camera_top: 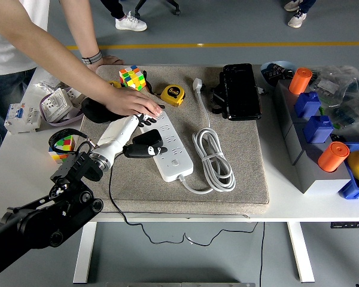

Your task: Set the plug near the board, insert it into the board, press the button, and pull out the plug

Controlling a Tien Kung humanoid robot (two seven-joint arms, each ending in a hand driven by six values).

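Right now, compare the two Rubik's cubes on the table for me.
The far cube sits on the grey mat, by the tape measure; the near cube sits off the mat on the bare white table, left of the robot's wrist. The far cube shows fully; a black strap loops around the near cube. Both are scrambled and multicoloured.

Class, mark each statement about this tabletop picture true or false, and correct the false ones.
1. A person's hand rests on the far end of the power strip. True.
2. The yellow tape measure lies on the bare table. False: it lies on the grey mat.
3. The robot's left hand is beside the power strip. True.
4. The white cable is stretched out straight. False: it is coiled.
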